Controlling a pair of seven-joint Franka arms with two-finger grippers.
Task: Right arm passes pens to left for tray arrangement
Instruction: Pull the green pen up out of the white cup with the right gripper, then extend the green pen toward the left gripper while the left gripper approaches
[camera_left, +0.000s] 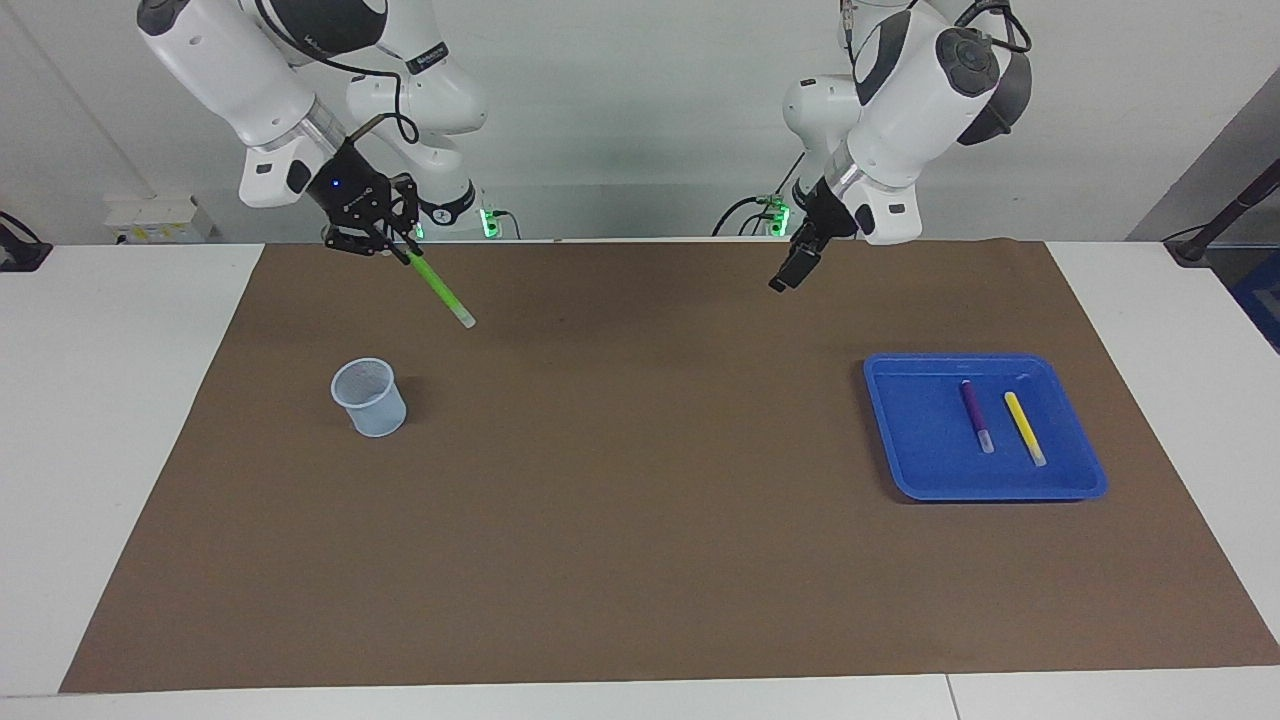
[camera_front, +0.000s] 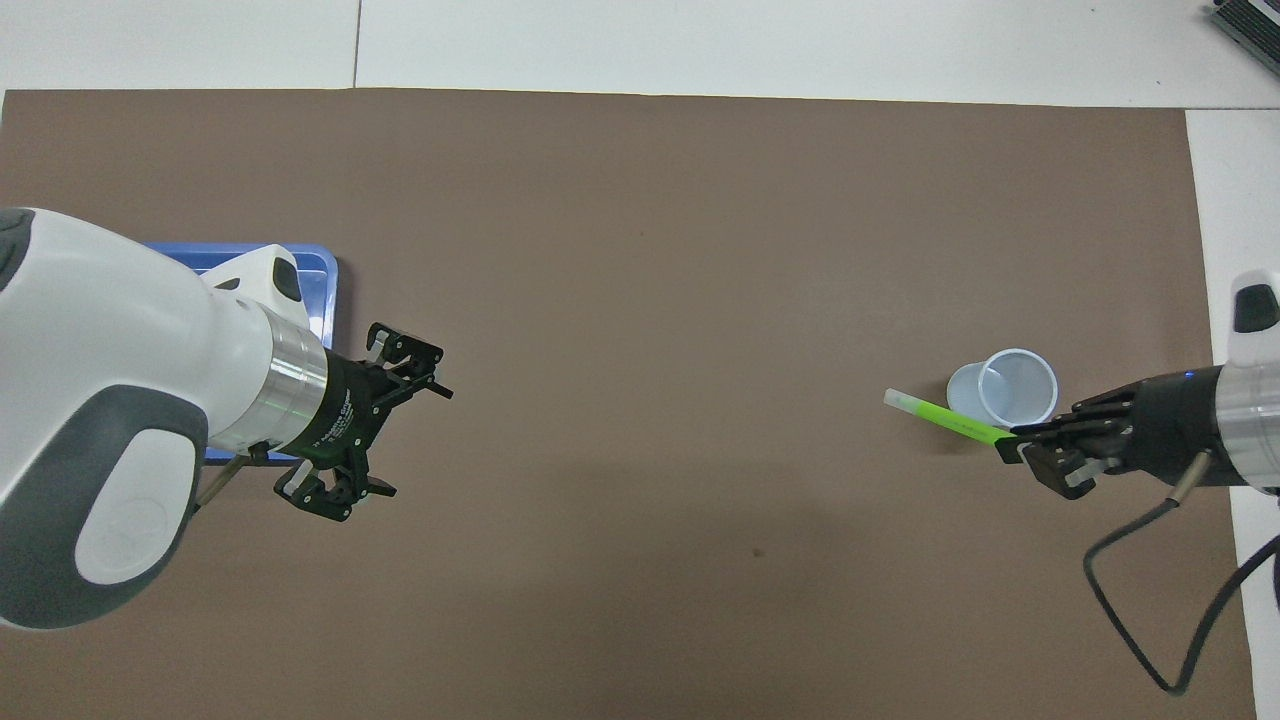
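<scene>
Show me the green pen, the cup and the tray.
green pen (camera_left: 441, 290), facing view, mid-barrel.
cup (camera_left: 372, 400), facing view, outer wall.
tray (camera_left: 915, 430), facing view, bare floor.

We see a small translucent pale blue cup (camera_left: 369, 398) (camera_front: 1003, 390) standing upright on a brown mat (camera_left: 640, 520) (camera_front: 640, 250), toward the right arm's end of the table. In the facing view it sits at about nine o'clock from the mat's middle. The mat covers most of a white table (camera_left: 110, 420) (camera_front: 700, 45), whose bare surface shows around its edges.
</scene>
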